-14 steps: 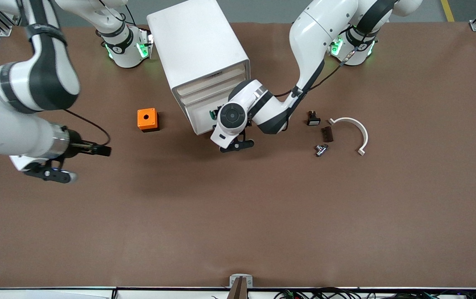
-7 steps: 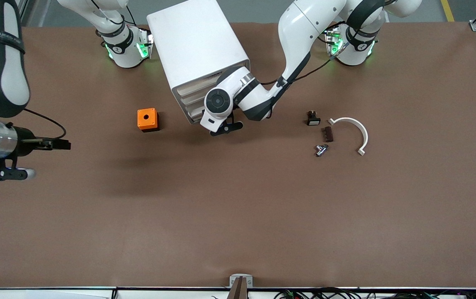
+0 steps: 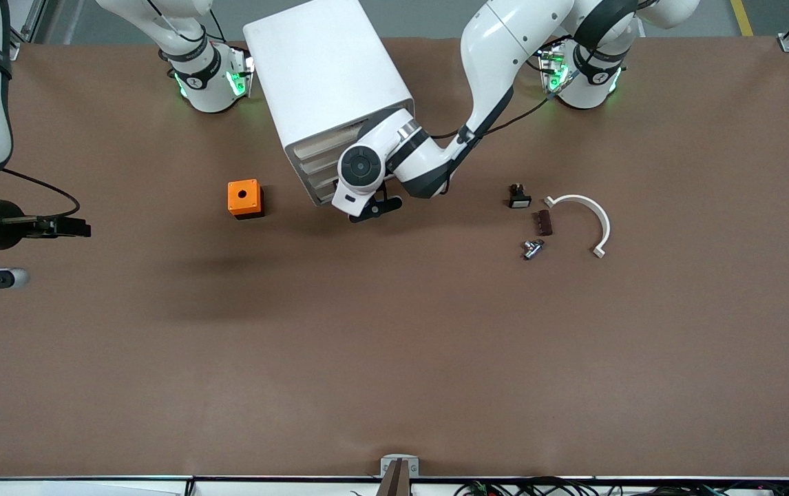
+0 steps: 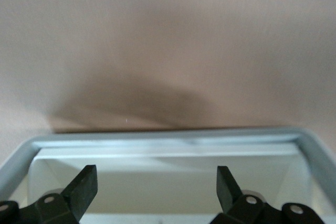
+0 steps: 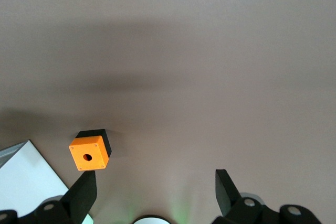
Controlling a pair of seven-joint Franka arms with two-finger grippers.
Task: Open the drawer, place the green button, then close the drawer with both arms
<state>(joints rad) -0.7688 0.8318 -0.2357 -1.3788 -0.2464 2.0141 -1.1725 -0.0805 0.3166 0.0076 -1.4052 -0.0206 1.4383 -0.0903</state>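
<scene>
The left gripper [image 4: 156, 187] sits at the front of the cabinet [image 3: 329, 83], fingers spread and empty, over the rim of the drawer [image 4: 157, 139]. That placement suits pushing the tray shut. In the front view the drawer looks nearly or fully in. The button is not visible; it probably lies inside, though I cannot tell.

The right gripper [image 5: 155, 192], also spread and empty, waits well away from the cabinet at the right arm's end, clear of the work.

The orange cube [image 3: 245, 198] stands beside the cabinet on the brown table [image 3: 394, 344]. Small parts and a white arc [image 3: 591, 217] lie toward the left arm's end.
</scene>
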